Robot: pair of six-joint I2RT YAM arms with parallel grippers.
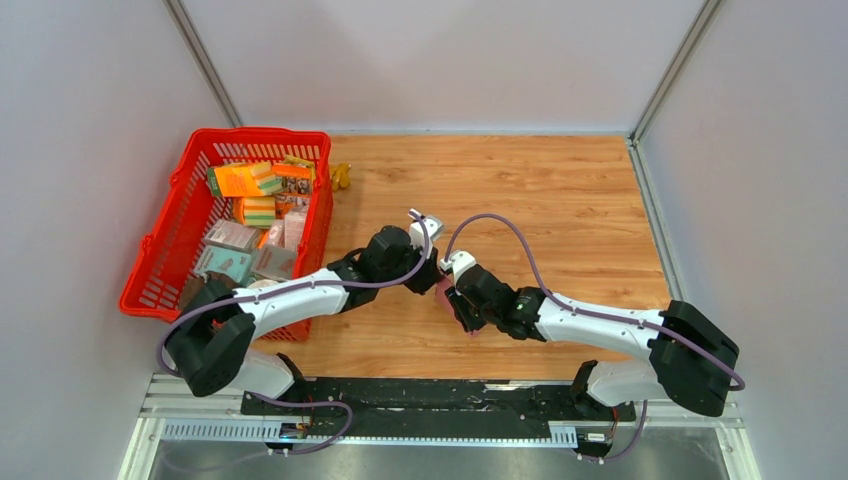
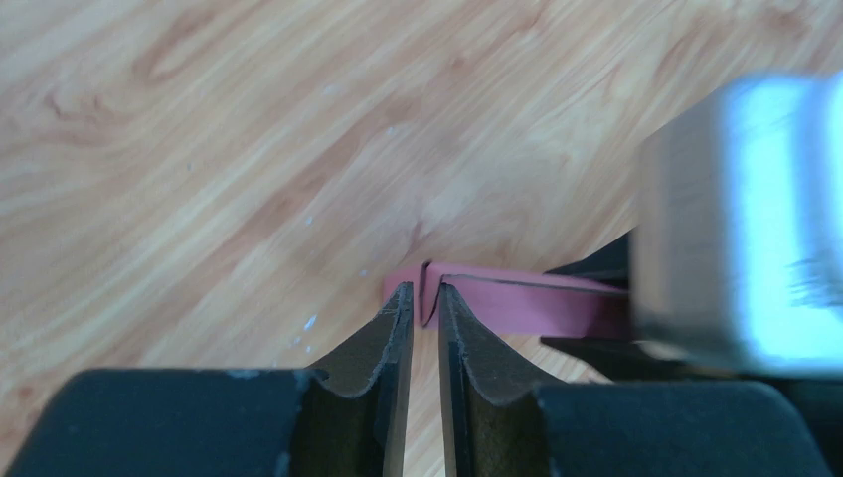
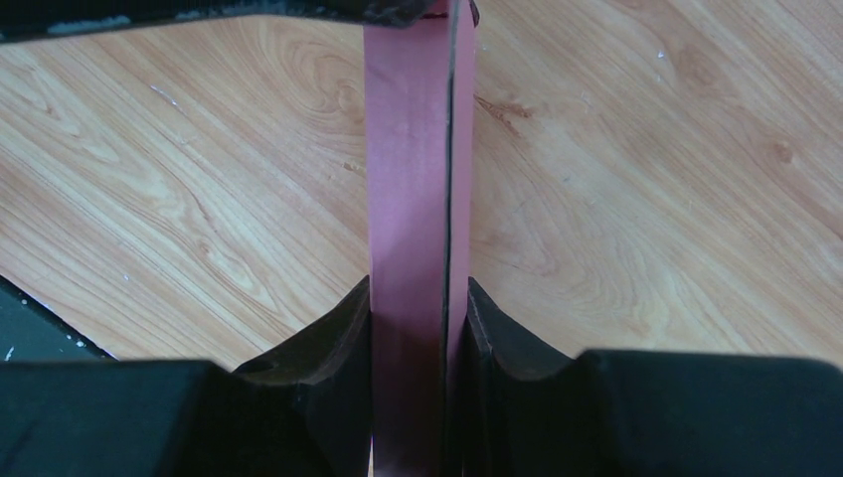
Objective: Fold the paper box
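The paper box (image 3: pixel 408 149) is a thin pink cardboard piece held edge-on above the wooden table between both grippers. My right gripper (image 3: pixel 418 298) is shut on one end of it. My left gripper (image 2: pixel 424 298) is nearly shut, with a bent pink flap of the paper box (image 2: pixel 537 303) between its fingertips. In the top view my left gripper (image 1: pixel 432 278) and right gripper (image 1: pixel 455 295) meet tip to tip at the table's middle and hide almost all of the box. The right gripper's fingers (image 2: pixel 596 268) show in the left wrist view.
A red plastic basket (image 1: pixel 160 270) with several printed packages (image 1: pixel 245 180) stands at the left. A small yellow object (image 1: pixel 342 176) lies beside its far corner. Grey walls close the table on three sides. The table's dark near edge (image 3: pixel 30 328) is close.
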